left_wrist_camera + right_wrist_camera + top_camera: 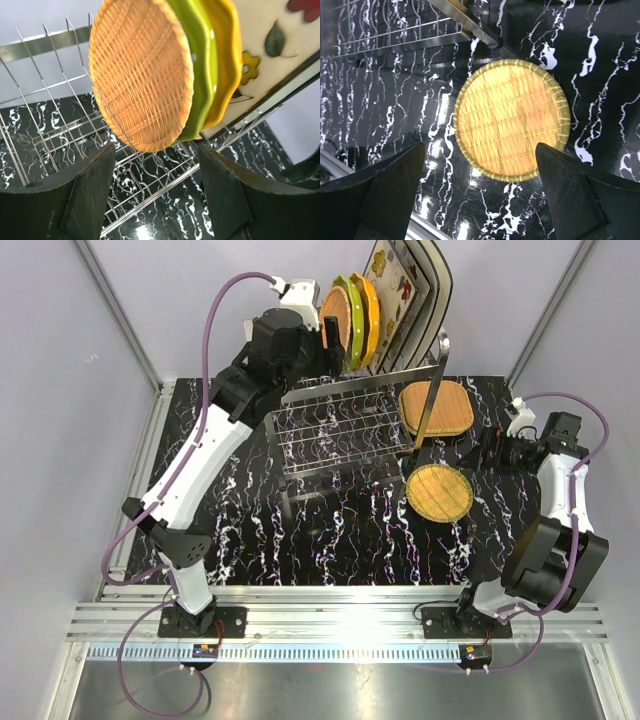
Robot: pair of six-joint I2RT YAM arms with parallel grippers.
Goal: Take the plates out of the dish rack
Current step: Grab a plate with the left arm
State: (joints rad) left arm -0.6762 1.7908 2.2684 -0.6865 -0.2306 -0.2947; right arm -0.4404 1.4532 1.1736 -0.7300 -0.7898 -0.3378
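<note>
**Top external view.** The dish rack (350, 425) is positioned at the centre rear of the table (250, 530). At its far end, an upright woven plate (338, 312), a green scalloped plate (354, 318), a yellow-orange scalloped plate (370, 310) and the square flowered plates (400, 290) are held on edge between the prongs, so that each can be taken by its rim. The left gripper (322, 328) is presented to the woven plate, the outermost in the row. Two plates are already laid flat on the table, right of the rack: a rounded-square woven plate (435, 408) and a round woven plate (439, 492). The right gripper (488, 454) is positioned near them.

**Left wrist view.** The left gripper (155, 195) is shown with its jaws apart. The lower rim of the woven plate (140, 75) is aligned with the gap but is not yet pinched. The green plate (200, 75) is nested directly behind it.

**Right wrist view.** The right gripper (480, 150) is spread fully and grasps nothing. The round woven plate (512, 125) is seen flat on the table below it, judged to be set down.
</note>
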